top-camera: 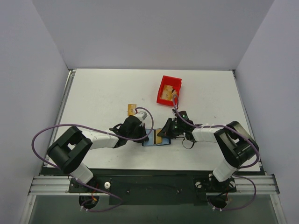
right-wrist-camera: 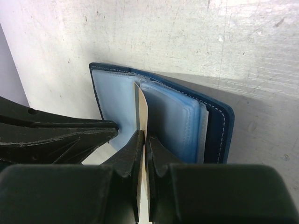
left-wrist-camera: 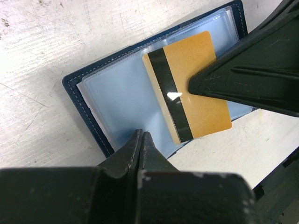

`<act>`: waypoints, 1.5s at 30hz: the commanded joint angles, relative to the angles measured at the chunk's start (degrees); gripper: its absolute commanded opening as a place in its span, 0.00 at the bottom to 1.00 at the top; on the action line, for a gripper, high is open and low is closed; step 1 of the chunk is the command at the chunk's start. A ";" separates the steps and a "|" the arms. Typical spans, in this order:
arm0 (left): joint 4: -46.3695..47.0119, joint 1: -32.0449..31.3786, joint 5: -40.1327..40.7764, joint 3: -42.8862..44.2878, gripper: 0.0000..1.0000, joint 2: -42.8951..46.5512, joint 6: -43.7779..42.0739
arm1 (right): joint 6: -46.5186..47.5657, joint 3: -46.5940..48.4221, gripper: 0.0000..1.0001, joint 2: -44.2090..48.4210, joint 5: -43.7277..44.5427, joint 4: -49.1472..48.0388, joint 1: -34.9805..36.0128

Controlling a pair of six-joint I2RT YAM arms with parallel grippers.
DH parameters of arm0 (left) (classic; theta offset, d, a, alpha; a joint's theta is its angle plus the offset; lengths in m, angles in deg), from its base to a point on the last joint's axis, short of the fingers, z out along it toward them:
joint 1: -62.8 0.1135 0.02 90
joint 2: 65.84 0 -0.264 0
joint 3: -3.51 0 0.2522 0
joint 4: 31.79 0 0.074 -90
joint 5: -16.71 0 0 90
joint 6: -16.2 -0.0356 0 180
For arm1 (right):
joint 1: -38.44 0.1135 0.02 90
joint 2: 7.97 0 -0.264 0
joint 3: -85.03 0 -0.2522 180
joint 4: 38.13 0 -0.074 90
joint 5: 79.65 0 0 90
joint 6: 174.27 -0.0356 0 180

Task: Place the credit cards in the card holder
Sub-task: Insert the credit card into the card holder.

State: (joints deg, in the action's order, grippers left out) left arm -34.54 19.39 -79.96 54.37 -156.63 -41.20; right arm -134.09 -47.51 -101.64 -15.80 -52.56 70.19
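Open card holder point(left-wrist-camera: 117, 93) laid flat on worktop point(left-wrist-camera: 42, 56). Over its sleeves, striped credit card point(left-wrist-camera: 187, 60) pinched by clenched right fingers point(right-wrist-camera: 131, 156). Holder's near edge touched by clenched, empty left fingers point(left-wrist-camera: 133, 151). Well apart, second credit card point(top-camera: 131, 109) on worktop.

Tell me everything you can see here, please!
card holder: one, navy outside, light blue inside, open on the table.
striped card: one, tan-gold, over the open holder, in the right gripper.
second card: one, tan, farther back on the table.
red bin: one, red, back right of the second card, something tan inside.
table: one, white.
left gripper: one, black, shut, at the holder's edge.
right gripper: one, black, shut on the striped card.
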 commanded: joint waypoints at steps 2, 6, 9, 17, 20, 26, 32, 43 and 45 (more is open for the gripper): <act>-2.57 -0.09 1.49 -0.89 0.00 0.43 -0.43 | 0.78 -2.58 0.00 -3.45 1.28 -0.02 0.24; -2.57 -0.09 1.58 -0.98 0.00 0.43 -0.34 | 0.61 -2.58 0.00 -4.94 -0.30 -2.13 0.51; -2.39 -0.09 1.58 -1.24 0.00 0.43 -0.17 | 0.78 -2.32 0.00 -6.09 -1.88 -3.54 1.21; -2.39 0.00 1.67 -1.42 0.00 0.26 -0.08 | 0.96 -1.61 0.00 -7.23 -4.35 -5.65 2.53; -2.83 0.00 1.84 -1.42 0.00 0.34 -0.08 | 1.22 -1.79 0.00 -7.32 -4.79 -5.65 2.44; -6.95 0.44 9.04 -1.94 0.00 3.77 2.20 | 1.74 -2.23 0.00 -6.79 -4.09 -4.34 2.44; -9.42 0.62 13.97 -4.31 0.00 9.30 4.75 | 2.80 -2.05 0.00 -6.26 -3.29 -2.14 2.44; -8.11 0.70 12.48 -4.06 0.00 4.39 4.49 | 2.71 -1.44 0.00 -7.14 -5.49 -3.46 2.62; -7.49 0.62 11.95 -3.88 0.00 3.60 4.32 | 2.80 -1.00 0.00 -7.49 -6.01 -3.46 2.79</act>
State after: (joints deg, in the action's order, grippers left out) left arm -41.89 19.87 -67.66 50.26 -149.54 -36.87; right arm -134.55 -48.26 -106.89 -21.03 -63.22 71.83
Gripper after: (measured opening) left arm 0.021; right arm 0.004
